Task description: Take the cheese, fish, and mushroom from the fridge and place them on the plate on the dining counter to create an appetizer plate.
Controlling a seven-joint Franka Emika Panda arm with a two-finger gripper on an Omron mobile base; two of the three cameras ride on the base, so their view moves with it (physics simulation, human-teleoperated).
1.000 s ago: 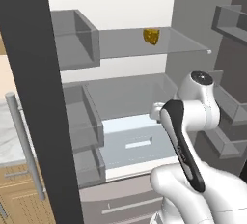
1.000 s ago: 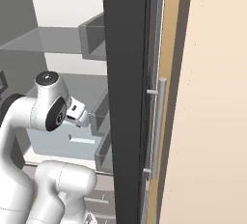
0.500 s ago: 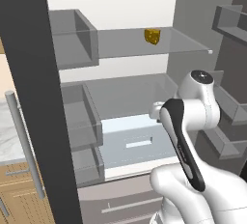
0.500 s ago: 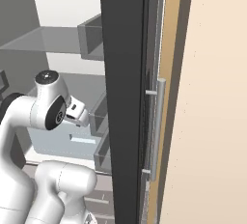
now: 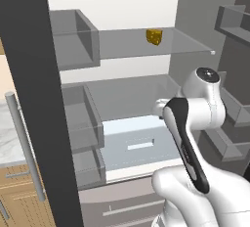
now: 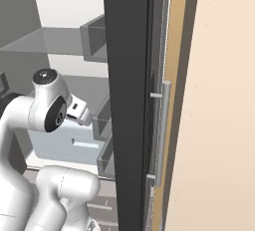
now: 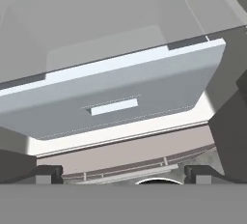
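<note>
Fridge (image 5: 29, 74) open, cheese (image 5: 154, 36) on top shelf, upper centre of left base view; gripper (image 7: 123, 172) spread wide, empty, facing pale drawer (image 7: 120, 97); nothing collected.

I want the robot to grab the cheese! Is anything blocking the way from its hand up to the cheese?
The shelf under the cheese blocks a straight path up. The cheese sits alone on the upper glass shelf of the open fridge. The open end effector points down at the pale drawer, well below it.
</note>
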